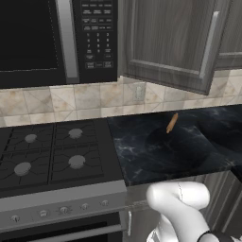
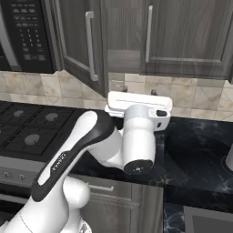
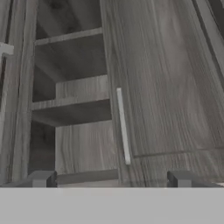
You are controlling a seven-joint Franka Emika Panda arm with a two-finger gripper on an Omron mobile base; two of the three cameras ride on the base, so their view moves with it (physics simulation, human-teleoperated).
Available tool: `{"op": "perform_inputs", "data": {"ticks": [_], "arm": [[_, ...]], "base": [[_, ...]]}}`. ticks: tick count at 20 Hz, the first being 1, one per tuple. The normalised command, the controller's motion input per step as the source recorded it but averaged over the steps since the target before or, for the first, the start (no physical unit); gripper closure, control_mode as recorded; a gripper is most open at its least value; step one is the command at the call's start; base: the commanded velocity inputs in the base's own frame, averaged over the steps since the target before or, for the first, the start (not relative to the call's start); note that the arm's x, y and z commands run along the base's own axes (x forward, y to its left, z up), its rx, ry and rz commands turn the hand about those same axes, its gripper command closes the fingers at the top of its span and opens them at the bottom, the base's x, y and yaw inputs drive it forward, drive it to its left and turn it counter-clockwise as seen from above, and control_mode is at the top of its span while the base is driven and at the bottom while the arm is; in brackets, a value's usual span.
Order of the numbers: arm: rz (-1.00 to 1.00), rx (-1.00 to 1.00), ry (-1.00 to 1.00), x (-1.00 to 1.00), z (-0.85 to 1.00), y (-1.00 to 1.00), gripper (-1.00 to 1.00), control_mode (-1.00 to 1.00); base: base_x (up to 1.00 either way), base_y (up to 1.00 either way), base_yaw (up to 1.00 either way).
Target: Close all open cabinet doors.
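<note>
Simulated kitchen, upper cabinets above a black marbled tabletop [image 1: 156,146]. Just right of the black glass microwave [image 1: 56,40], one dark grey-brown wood-grain cabinet door with a long silver bar handle [image 1: 172,40] swung outward over the tabletop, its outer face turned toward the room. Same open door [image 2: 82,43] seen at the left of the right base view, hinged beside the microwave, with the cabinet's dark interior exposed beside it. Further from the microwave, a matching closed wood-grain door with a silver bar handle [image 2: 191,36] sitting flush.

White arm raised in front of the open cabinet, wrist held level below the opening. In the hand view, gripper [image 3: 111,179] aimed up into bare wood-grain shelves [image 3: 70,109], with the neighbouring closed door and its handle beside them. Two dark fingertips [image 3: 41,178] spread well apart, nothing held between them.

Small orange-brown stick-shaped item [image 1: 172,123] lying on the tabletop below the open door.

Step in hand, as judged: lining up on the open door, not yet touching it. Next move likely calls for reaching round to the door's outer face, on the microwave side, then pushing it back toward the cabinet front until flush.
</note>
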Motion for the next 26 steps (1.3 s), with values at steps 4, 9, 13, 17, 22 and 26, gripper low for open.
{"op": "perform_inputs", "data": {"ticks": [4,9,13,17,22,26], "arm": [[-0.05,-0.03,0.12,-0.24,0.00,0.81,-1.00,-1.00],[-0.05,-0.03,0.11,-0.14,-0.03,0.86,-1.00,-1.00],[-0.02,-0.02,0.09,-0.21,-0.06,0.79,-1.00,-1.00],[-0.03,-0.02,0.04,-0.08,-0.05,0.74,-1.00,-1.00],[-0.07,-0.01,0.00,0.00,0.00,0.53,-1.00,-1.00],[-0.13,0.00,0.00,-0.09,0.02,0.33,-1.00,-1.00]], "base": [[0.00,0.00,0.00],[0.00,0.00,0.00],[0.00,0.00,0.00],[0.00,0.00,0.00],[0.00,0.00,0.00],[0.00,0.00,0.00]]}}
